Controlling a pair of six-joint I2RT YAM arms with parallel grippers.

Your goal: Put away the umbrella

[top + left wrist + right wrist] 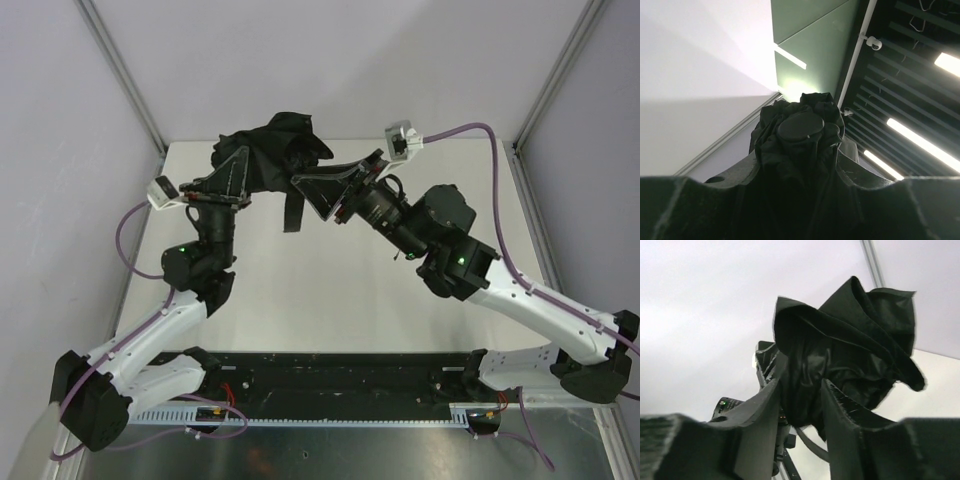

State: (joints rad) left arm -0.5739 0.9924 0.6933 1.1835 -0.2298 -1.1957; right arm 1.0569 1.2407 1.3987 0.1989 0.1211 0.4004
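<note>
The black fabric umbrella [272,148] hangs bunched in the air above the far part of the table, its strap [292,210] dangling. My left gripper [232,172] reaches up from the left and is shut on the folded canopy; in the left wrist view the umbrella [800,127] fills the space between the jaws of that gripper [799,172], its round cap toward the ceiling. My right gripper [320,190] comes in from the right. In the right wrist view its fingers [760,410] stand parted, and a fold of the umbrella [860,340] hangs between the tips of that gripper [801,390].
The white table [300,290] lies below, closed in by pale walls and metal frame posts [120,70]. A black rail [340,375] runs along the near edge between the arm bases. Purple cables [480,128] loop from both wrists.
</note>
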